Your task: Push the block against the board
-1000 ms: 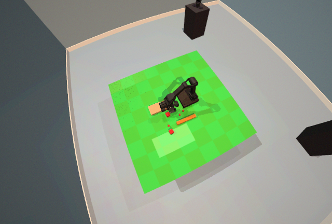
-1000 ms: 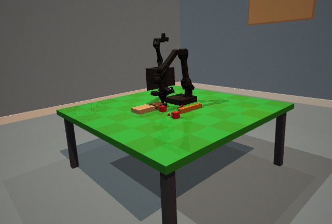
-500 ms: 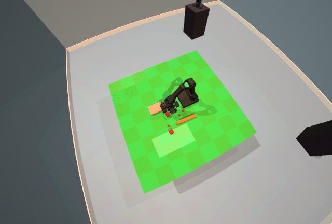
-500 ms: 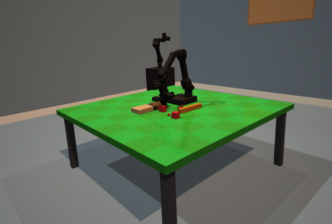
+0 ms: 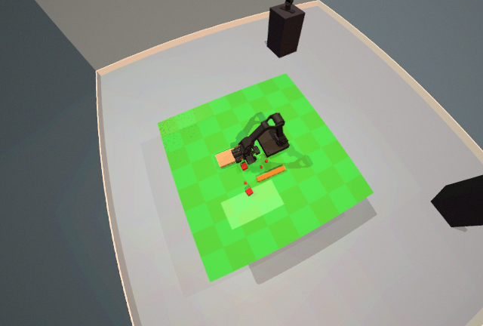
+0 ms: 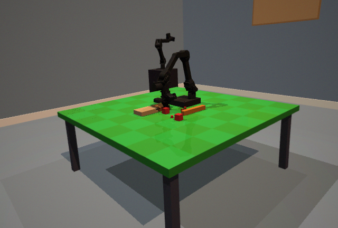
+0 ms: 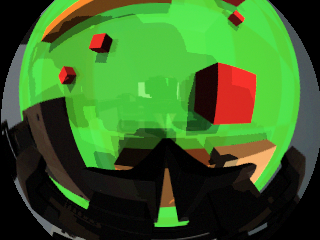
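Note:
The tan board (image 5: 225,158) (image 6: 145,111) (image 7: 257,153) lies flat on the green table. The brown square block (image 6: 157,106) (image 7: 194,156) lies beside it, mostly hidden behind and under my gripper. My gripper (image 6: 165,106) (image 7: 166,142) is shut and empty, pointing down low at the block. In the wrist view the block shows on both sides of the fingertips and through the narrow slit between the fingers. A dark finger shape covers the place where block and board come together, so I cannot tell whether they touch or whether their edges are even.
A red cube (image 5: 244,166) (image 6: 165,110) (image 7: 235,95) stands close in front of the gripper. Another red cube (image 5: 248,192) (image 6: 178,116) and several tiny red cubes lie nearby. A long orange bar (image 5: 271,173) (image 6: 194,110) lies to the right. The arm's dark base (image 5: 272,146) (image 6: 185,101) is close behind.

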`<action>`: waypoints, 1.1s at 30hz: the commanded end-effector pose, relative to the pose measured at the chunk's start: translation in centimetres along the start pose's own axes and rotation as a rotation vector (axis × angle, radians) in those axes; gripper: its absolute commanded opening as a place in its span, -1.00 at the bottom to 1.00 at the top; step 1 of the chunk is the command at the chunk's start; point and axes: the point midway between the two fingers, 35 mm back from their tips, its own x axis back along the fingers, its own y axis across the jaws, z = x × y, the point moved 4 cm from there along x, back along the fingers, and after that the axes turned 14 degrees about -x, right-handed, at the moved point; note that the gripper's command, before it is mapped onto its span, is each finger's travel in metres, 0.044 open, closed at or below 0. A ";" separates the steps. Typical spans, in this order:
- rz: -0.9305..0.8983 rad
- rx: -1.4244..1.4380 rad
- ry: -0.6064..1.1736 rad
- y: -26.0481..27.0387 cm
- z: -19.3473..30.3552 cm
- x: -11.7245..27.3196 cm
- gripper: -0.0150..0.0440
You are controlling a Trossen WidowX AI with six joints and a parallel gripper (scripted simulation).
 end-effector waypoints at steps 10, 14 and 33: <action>-0.001 0.002 0.002 0.3 -1.7 -0.1 -0.49; -0.001 0.002 0.001 0.5 -2.3 -0.1 -0.49; -0.001 0.002 -0.002 0.8 -4.2 4.2 -0.49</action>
